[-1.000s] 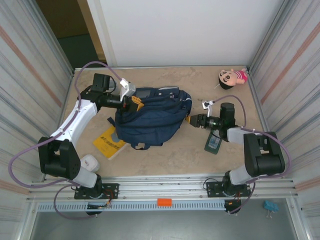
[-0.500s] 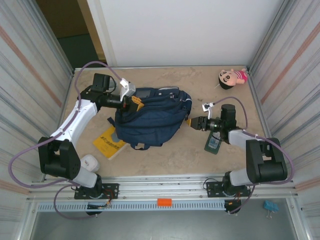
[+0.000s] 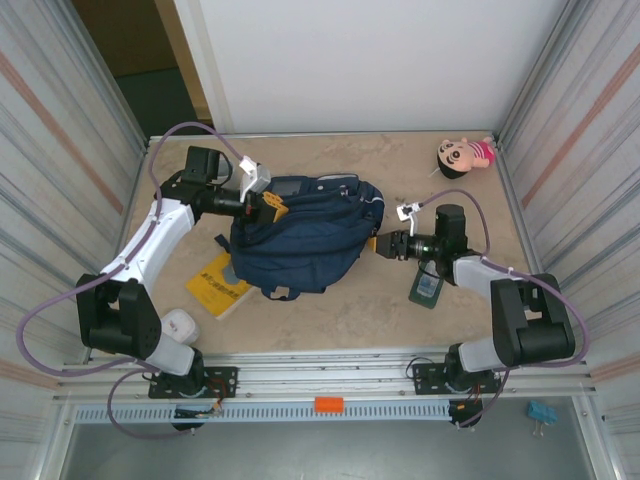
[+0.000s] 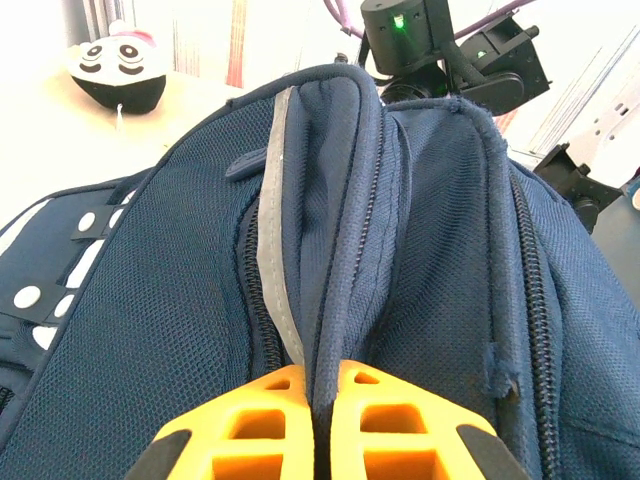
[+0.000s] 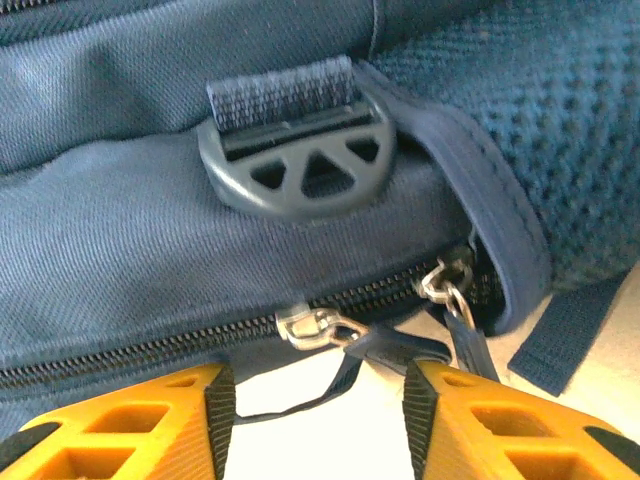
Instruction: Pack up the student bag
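Looking down from above, the student bag [image 3: 300, 245] is lying in the middle of the counter [image 3: 350, 310], between the two claws. The left claw [image 3: 272, 207] is pressing into the bag's far left corner. The right claw [image 3: 383, 243] is sitting right at the bag's opposite end. A yellow book [image 3: 220, 282] is lying nearer the arm bases than the left claw, touching the bag's edge. A dark green flat thing [image 3: 427, 287] is lying just behind the right claw, under its arm. A doll [image 3: 463, 155] is resting well beyond that claw, in the far corner.

The left wrist camera is giving the close detail. The claw's orange fingers [image 4: 250, 425] are pressed together, clamping a raised fold of the bag's navy fabric. A grey strip [image 4: 275, 220] and a zip are running away from the claw along that fold. Past the bag's ridge, the doll's head is peeking up to one side and the right arm's dark wrist is showing on the other.

The right wrist camera is telling a different story: this claw's fingers are standing apart and gripping nothing. Two metal zip pulls [image 5: 320, 326] with a dark tab are hanging in the gap just ahead of them. A grey plastic buckle [image 5: 295, 165] is sitting further ahead on the bag's side.
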### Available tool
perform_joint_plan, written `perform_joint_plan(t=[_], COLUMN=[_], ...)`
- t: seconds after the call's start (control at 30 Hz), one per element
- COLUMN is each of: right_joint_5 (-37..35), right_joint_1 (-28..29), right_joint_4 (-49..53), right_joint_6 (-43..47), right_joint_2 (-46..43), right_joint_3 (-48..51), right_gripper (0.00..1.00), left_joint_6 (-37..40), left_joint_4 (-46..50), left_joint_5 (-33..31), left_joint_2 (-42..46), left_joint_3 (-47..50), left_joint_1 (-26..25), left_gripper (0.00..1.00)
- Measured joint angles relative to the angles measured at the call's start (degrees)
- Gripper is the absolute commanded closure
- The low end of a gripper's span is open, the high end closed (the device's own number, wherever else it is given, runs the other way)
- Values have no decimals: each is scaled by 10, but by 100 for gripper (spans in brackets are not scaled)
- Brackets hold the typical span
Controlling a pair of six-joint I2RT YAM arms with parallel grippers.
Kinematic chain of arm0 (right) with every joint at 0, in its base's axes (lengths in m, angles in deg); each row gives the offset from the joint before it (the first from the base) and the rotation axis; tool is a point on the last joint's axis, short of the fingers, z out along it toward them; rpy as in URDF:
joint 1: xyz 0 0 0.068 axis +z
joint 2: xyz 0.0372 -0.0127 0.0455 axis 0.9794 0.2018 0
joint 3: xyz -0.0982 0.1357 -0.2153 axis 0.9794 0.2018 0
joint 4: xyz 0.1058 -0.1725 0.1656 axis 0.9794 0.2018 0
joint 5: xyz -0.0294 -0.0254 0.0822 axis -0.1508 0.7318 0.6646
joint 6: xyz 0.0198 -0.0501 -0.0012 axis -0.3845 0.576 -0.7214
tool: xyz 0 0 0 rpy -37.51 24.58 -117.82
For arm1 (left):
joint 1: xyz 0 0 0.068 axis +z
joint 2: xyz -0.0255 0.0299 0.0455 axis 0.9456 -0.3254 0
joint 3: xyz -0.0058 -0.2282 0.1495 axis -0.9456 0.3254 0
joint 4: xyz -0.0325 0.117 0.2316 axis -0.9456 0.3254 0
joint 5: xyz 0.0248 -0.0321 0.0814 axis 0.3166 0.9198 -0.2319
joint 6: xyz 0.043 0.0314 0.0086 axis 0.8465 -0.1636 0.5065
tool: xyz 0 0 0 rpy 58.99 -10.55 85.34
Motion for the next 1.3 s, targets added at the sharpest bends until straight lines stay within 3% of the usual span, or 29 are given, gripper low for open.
perform_joint_plan(t=[0.2, 0.47, 0.8, 1.0, 1.13, 1.3], right_joint_5=[-7, 4, 43, 46, 50, 52], right_joint_1=[-1, -4, -1, -5, -5, -5], right_joint_4=[-2, -7, -13, -12, -12, -9], right_joint_6=[8, 10, 25, 24, 23, 25], right_joint_2=[11, 49, 54, 53, 46, 35], right_joint_3=[-9, -32, -40, -41, -41, -41], right_gripper=[43, 46, 87, 99, 100, 87], left_joint_6=[0, 6, 13, 11, -5, -16], left_joint_4=[0, 11, 22, 17, -9, -23], left_joint_5=[3, 6, 15, 14, 12, 14], left_joint_2=[0, 0, 0, 0, 2, 4], left_joint_3=[0, -3, -9, -9, -2, 2], left_joint_1=[0, 2, 5, 5, 5, 5], left_gripper=[100, 100, 100, 100, 100, 100])
